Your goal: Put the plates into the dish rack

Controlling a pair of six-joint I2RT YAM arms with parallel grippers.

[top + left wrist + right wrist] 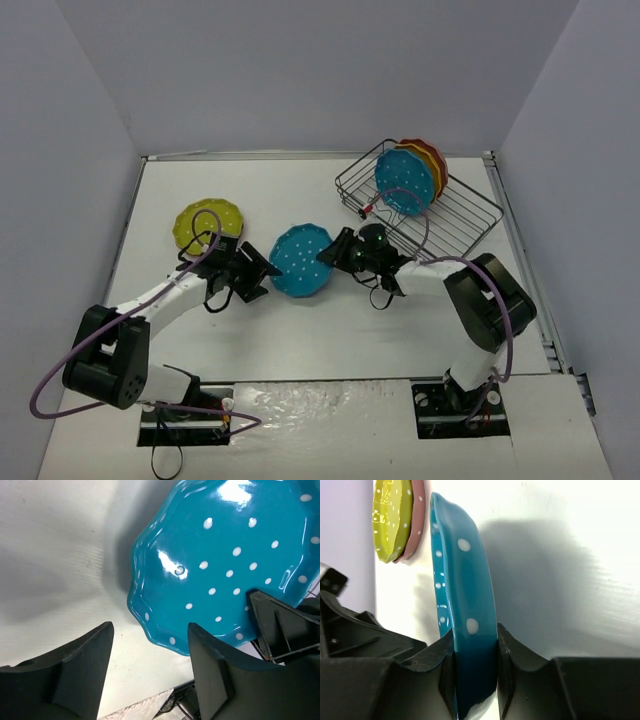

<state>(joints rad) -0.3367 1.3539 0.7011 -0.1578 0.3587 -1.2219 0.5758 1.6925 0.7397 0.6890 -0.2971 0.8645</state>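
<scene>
A teal polka-dot plate [300, 261] is held between the two arms at mid-table. My right gripper [336, 250] is shut on its right rim. The right wrist view shows the plate [462, 590] edge-on, pinched between both fingers of the gripper [475, 645]. My left gripper [262, 272] stands open at the plate's left rim. In the left wrist view the plate [225, 560] lies just ahead of the spread gripper [150, 635]. The dish rack [470, 215] at back right holds a teal plate [405, 183], an orange one [428, 165] and a reddish one [436, 158], all upright.
A lime green plate [208, 224] lies at the left of the table, stacked on a pink plate [415, 525] seen in the right wrist view. White walls close in the table on three sides. The arm bases stand at the near edge.
</scene>
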